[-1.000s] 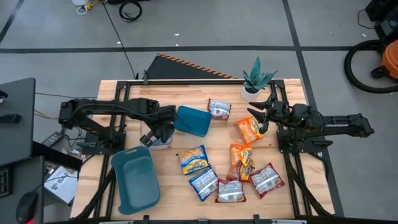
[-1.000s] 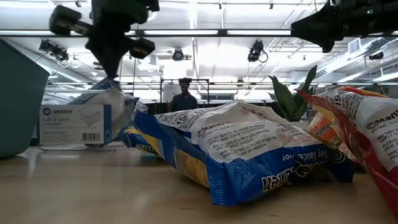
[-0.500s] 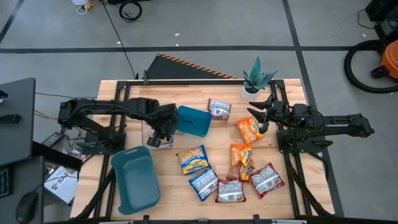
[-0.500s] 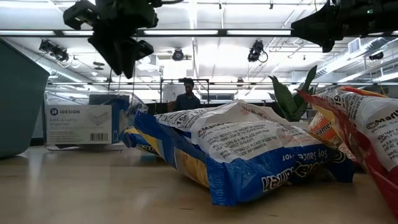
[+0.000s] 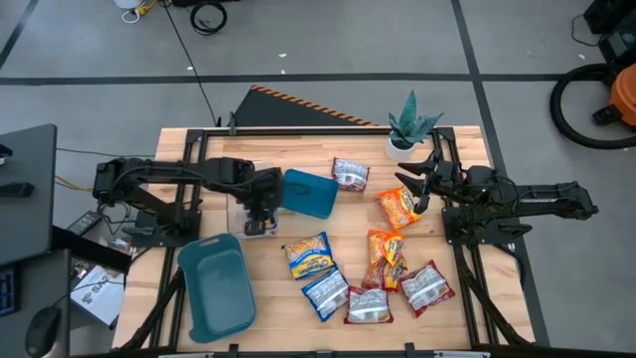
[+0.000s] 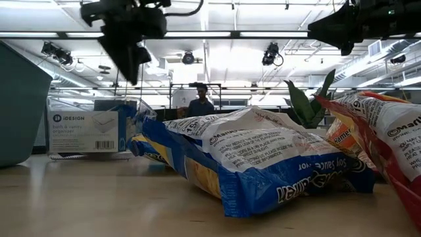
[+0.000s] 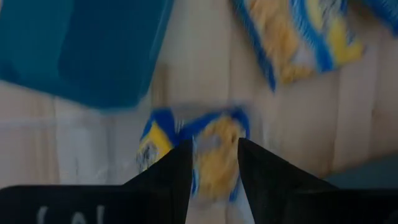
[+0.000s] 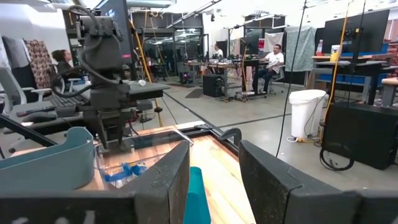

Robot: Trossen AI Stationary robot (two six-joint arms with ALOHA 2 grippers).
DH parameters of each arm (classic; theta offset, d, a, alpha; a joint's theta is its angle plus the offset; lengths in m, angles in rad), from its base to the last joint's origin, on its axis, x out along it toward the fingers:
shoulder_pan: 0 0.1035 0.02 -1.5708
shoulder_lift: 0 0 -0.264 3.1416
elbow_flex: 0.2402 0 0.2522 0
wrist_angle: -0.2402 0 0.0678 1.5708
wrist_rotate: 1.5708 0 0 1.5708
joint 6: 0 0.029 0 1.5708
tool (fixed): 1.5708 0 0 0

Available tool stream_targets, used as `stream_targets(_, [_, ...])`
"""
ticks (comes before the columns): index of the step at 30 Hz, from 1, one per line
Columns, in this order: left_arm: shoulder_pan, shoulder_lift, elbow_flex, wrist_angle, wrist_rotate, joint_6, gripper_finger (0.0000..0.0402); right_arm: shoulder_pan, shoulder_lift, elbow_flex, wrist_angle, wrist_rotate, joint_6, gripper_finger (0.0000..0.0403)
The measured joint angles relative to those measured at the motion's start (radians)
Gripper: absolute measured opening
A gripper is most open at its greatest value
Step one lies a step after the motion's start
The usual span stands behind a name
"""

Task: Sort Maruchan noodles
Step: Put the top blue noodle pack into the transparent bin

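One yellow-and-blue packet [image 7: 205, 155] lay in the clear container [image 5: 256, 221] under the released left gripper [image 5: 257, 212], about eight noodle packets [image 5: 370, 261] sat unsorted on the desk [image 5: 273, 298] right of it, right gripper [image 5: 410, 182] idle, fingers parted.

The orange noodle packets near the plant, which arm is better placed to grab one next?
Probably the right. Its gripper hovers with fingers open right beside the upper orange packet, the second orange packet just below. The left gripper sits across the table above the clear container, with a teal bin between.
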Motion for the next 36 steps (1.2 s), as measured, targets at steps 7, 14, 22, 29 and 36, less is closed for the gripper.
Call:
stream_targets(7, [-0.15, 0.028, 0.001, 0.179, -0.087, 0.161, 0.0133, 0.0, 0.0, 0.0, 0.003, 0.0, 0.0, 0.0144])
stream_targets(14, [-0.316, 0.16, 0.001, 0.273, -0.246, 0.37, 0.0132, 0.0, 0.0, 0.0, 0.006, 0.0, 0.001, 0.0144])
stream_targets(22, [-0.387, 0.269, 0.001, 0.31, -0.273, 0.587, 0.0132, 0.0, 0.0, 0.0, 0.006, 0.0, 0.001, 0.0144])
stream_targets(29, [-0.376, 0.318, 0.0, 0.322, -0.146, 0.713, 0.0132, 0.0, 0.002, 0.0, 0.005, 0.0, 0.001, 0.0144])
stream_targets(36, [-0.348, 0.36, 0.0, 0.337, -0.134, 0.853, 0.0132, 0.0, 0.004, 0.0, 0.006, 0.0, 0.0, 0.0144])
